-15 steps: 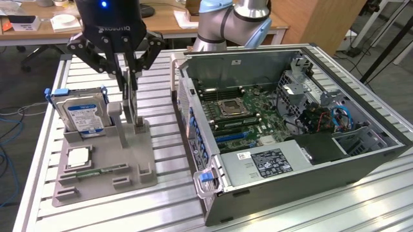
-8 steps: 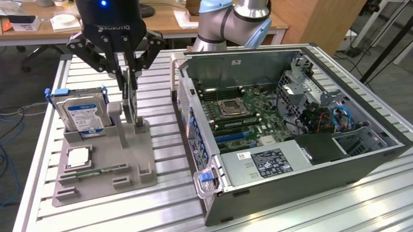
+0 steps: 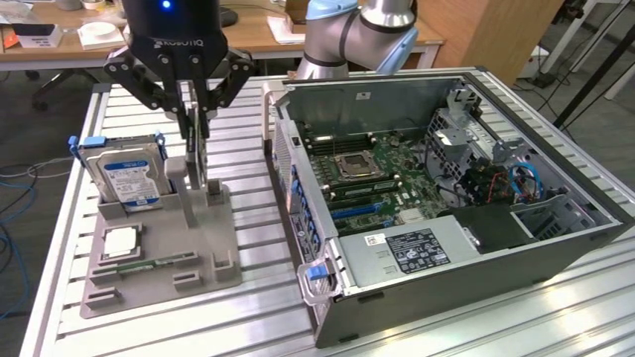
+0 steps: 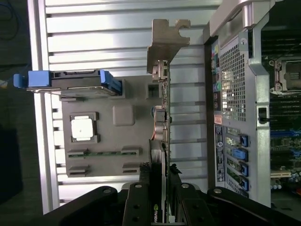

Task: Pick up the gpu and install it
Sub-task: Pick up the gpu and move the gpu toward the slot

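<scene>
Exterior view, and the slatted metal worktop [image 3: 248,320] carries everything. On the exterior view's right lies the big open computer case [image 3: 476,290], its green main board [image 3: 367,178] facing up with blue slots [image 3: 362,210] near the middle. On the exterior view's left sits the grey parts holder [image 3: 159,279], with a hard drive [image 3: 124,175] standing upright in its blue-handled cradle.

Just beside that drive stands the graphics card [image 3: 195,149], upright and edge-on, its lower end down at the holder's slot posts. I can't tell whether it has cleared them. The pincer [image 3: 195,111] is closed on the card, a finger pressed to each face. The wrist view confirms it: pincer [image 4: 160,172] clamped near one end of the graphics card [image 4: 162,117], silver end bracket [image 4: 164,42] far out at the other.

That's the worry, to my eye. A grip so far from the bracket leaves a long lever, so any knock could swivel the card between the fingers. A lift off the vertical might snag the posts or drag the holder. The case wall is close, and that bracket could clip its rim. A tilted card would jam against a slot rather than seat.
</scene>
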`<control>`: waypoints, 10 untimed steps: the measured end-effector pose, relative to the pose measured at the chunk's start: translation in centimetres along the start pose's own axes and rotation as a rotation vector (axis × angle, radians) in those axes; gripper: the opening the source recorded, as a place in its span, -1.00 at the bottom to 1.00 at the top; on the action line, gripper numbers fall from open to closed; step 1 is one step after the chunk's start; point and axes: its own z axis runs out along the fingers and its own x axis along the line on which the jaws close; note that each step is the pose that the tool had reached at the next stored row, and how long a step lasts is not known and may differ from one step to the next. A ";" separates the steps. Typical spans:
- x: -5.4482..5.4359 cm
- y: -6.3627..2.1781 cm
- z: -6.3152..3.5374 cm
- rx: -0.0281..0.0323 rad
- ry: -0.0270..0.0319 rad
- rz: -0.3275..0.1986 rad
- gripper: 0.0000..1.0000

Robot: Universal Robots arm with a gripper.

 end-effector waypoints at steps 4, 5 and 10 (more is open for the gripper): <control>-0.2 0.02 0.00 -0.0005 0.0204 0.001 -0.47; -0.2 0.02 0.00 -0.0017 0.0205 0.000 -0.47; -0.3 0.04 -0.37 -0.0016 0.0296 0.001 -0.47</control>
